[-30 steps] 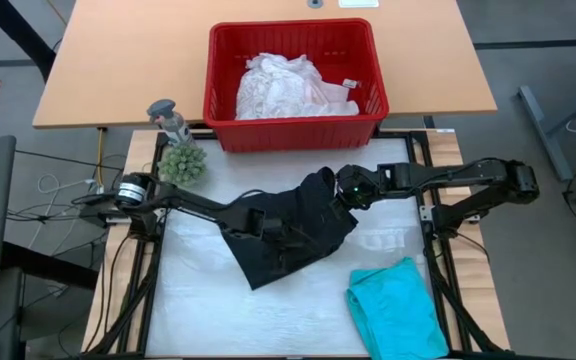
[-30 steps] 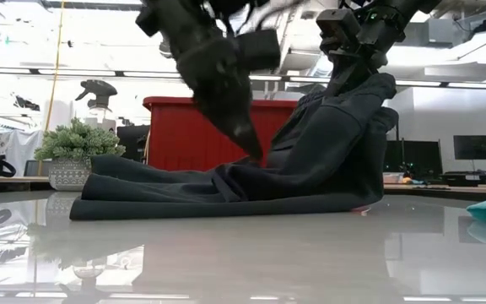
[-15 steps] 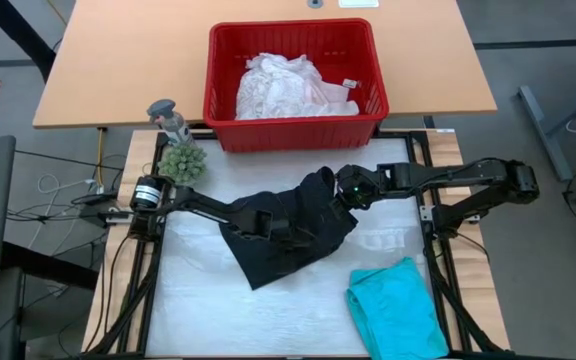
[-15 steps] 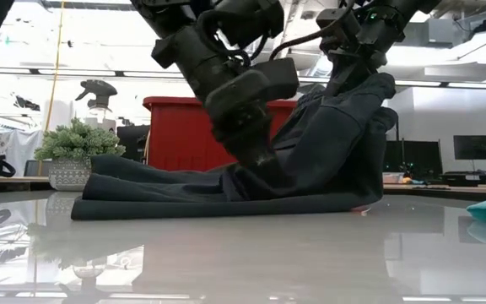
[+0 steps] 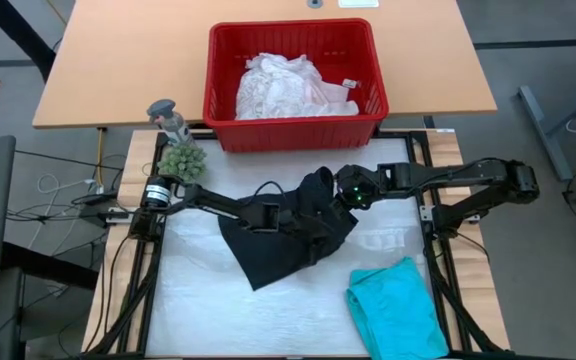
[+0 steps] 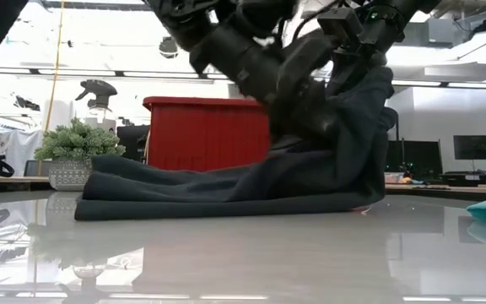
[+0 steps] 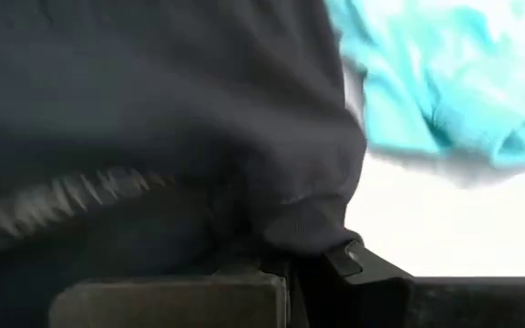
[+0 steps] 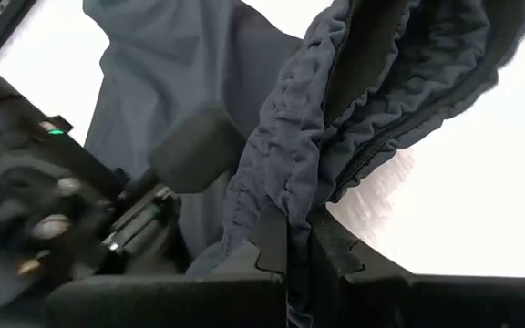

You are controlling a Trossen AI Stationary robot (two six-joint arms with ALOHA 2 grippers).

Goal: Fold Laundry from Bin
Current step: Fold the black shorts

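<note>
The black garment (image 5: 286, 238) lies on the white table top, its right part raised. My right gripper (image 5: 345, 193) is shut on that raised part and also shows in the low view (image 6: 363, 51). My left gripper (image 5: 306, 232) reaches in from the table's left, low over the garment's middle, and is shut on black cloth (image 7: 303, 232). The teal garment (image 5: 398, 308) lies folded at the near right. The red bin (image 5: 293, 70) stands on the far wooden table, with the white lacy top (image 5: 283, 85) inside it. My left gripper pinches a fold of the black garment (image 7: 306, 239) between its two fingers, coming slanting down from the table's left. The cloth covers the fingertips, so one layer or several cannot be told. The garment around the hold is raised off the table. My right gripper pinches the garment's gathered, ribbed edge (image 8: 290, 205) between its two fingers (image 8: 270, 239), coming from above and the table's right. That edge is lifted clear. The cloth hangs from it in slack folds down to the part on the table (image 6: 226, 198).
A small potted plant (image 5: 181, 160) and a spray bottle (image 5: 168, 118) stand at the far left corner. A black frame (image 5: 423, 200) runs along the white top's edges. Bare white surface (image 5: 198, 300) lies near and left of the black garment.
My left gripper has moved toward the table's right edge, across the black garment and close under my right gripper. My right gripper has kept the raised edge where it was. The garment's flat part has stayed on the table.
</note>
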